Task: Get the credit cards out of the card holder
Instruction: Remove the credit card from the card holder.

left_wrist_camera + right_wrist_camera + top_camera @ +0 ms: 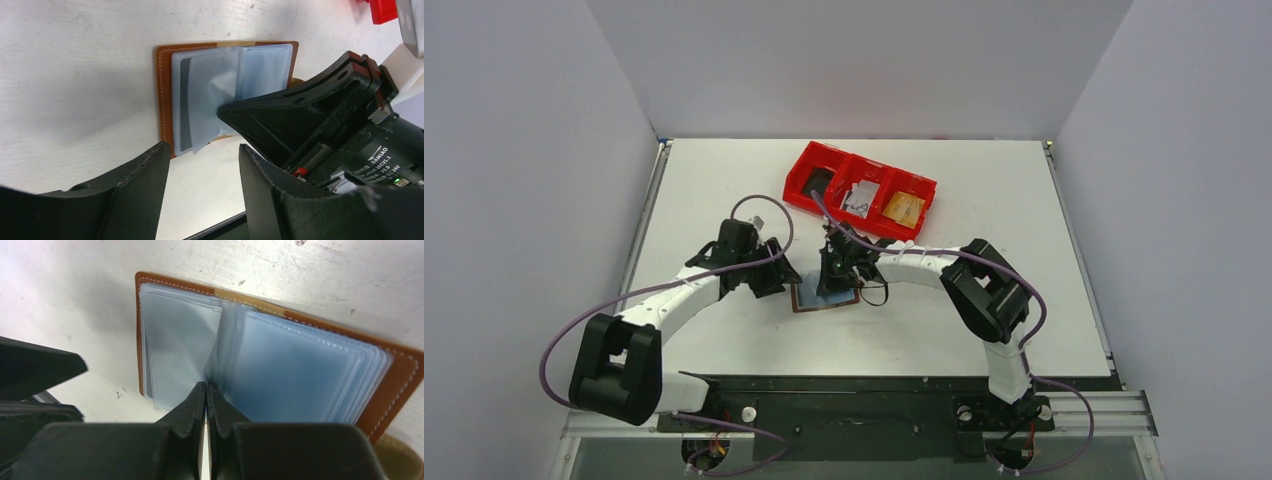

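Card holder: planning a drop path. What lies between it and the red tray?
In the top view, the right gripper and its wrist fill the stretch to the red tray, reaching down onto the card holder.

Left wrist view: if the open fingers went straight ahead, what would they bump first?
Probably the near edge of the open brown leather card holder, where its clear plastic sleeves stick out. Depth is unclear; the right arm's black fingers sit close beside.

The right gripper (834, 283) covers the card holder (819, 300) at frame centre; the red tray (860, 190) stands just above; the table (714, 180) at upper left lies open.
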You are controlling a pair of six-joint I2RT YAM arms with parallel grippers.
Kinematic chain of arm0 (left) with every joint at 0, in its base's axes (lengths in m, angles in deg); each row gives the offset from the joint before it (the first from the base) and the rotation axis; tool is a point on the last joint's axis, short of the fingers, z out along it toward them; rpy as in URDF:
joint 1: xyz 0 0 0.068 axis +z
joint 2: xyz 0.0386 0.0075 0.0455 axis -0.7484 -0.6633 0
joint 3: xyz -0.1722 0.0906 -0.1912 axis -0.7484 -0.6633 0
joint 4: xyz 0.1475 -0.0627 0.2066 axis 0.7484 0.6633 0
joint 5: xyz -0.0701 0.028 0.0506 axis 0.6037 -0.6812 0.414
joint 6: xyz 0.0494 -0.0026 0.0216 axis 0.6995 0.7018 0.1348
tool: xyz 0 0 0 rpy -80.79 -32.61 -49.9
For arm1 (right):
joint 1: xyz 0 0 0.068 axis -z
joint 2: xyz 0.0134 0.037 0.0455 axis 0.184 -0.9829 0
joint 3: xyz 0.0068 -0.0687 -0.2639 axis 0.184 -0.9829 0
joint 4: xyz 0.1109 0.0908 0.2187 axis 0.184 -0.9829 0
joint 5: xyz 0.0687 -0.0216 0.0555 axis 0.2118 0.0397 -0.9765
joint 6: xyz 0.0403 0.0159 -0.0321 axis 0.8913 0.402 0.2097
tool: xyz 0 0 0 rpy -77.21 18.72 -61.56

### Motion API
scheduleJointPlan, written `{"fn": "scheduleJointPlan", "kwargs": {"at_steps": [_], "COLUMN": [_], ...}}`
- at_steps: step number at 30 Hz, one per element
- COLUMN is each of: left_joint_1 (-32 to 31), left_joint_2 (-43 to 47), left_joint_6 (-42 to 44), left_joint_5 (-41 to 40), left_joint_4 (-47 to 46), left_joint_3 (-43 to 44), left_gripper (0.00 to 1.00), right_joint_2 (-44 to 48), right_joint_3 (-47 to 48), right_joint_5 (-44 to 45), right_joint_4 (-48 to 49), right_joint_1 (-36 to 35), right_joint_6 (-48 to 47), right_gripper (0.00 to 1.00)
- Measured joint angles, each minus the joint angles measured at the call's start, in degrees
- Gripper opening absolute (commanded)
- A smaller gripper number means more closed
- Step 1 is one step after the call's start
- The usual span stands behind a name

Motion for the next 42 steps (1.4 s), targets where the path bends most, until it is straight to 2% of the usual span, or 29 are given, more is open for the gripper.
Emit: {"fn": "scheduleJointPlan", "kwargs": {"at_steps": [15, 32, 34, 41, 42], "left_joint_1": [-4.00, -5.55, -5.84, -6.51, -6.54], "left_joint_2": [-7.08, -10.40, -10.75, -11.72, -11.85], "left_joint_6": [-2.43, -2.43, -2.43, -2.67, -2.62], "left_joint_5": [0.39, -0.50, -0.52, -1.70, -1.95], "left_joint_4": [-4.63, -7.19, -7.76, -8.28, -8.24], "left_joint_3": [-0.04, 0.02, 0.07, 0.07, 0.07], "left_gripper": [0.44, 0.39, 0.35, 0.00, 0.00], "right_joint_2": [-0.35, -0.35, -0.35, -0.22, -0.20], "right_joint_3": [-3.08, -3.76, -3.78, -3.82, -3.82], "right_joint_5": [-5.77, -7.10, -7.13, -7.10, -7.08], "right_joint_4": [6.93, 8.04, 8.07, 8.07, 8.07], "right_joint_1": [1.66, 2.21, 2.21, 2.21, 2.21], "right_joint_6": [1.68, 1.90, 1.90, 1.88, 1.88], "right_gripper": [0.00, 0.00, 0.00, 0.00, 0.00]}}
